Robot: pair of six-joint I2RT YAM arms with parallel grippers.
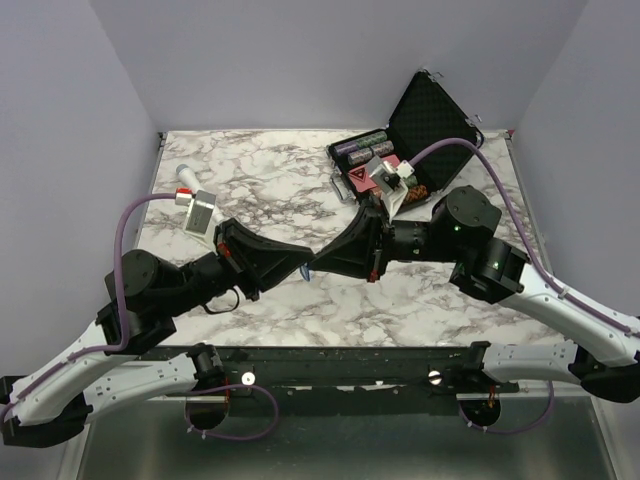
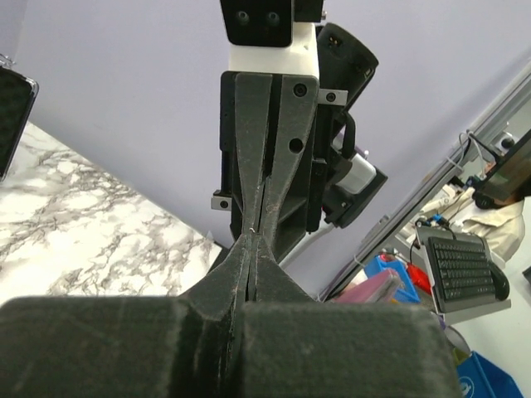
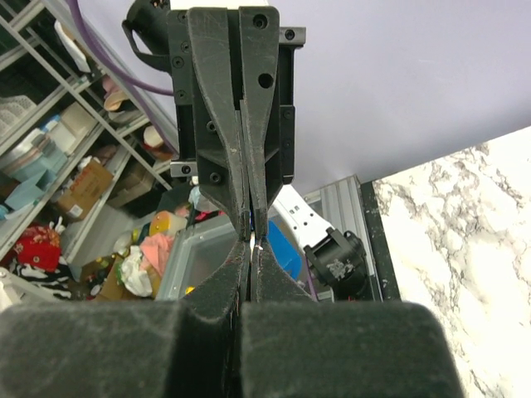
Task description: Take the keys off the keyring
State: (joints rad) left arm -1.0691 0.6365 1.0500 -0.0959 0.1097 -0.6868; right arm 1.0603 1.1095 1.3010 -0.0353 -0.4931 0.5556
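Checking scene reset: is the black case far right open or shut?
Open: the black foam-lined case has its lid standing up, contents exposed.

The keyring [image 1: 306, 271] shows only as a tiny blue speck, held in the air where the left gripper [image 1: 298, 268] and right gripper [image 1: 320, 267] meet tip to tip. The key [image 3: 255, 240] is a thin silvery glint between those closed tips, mostly hidden.
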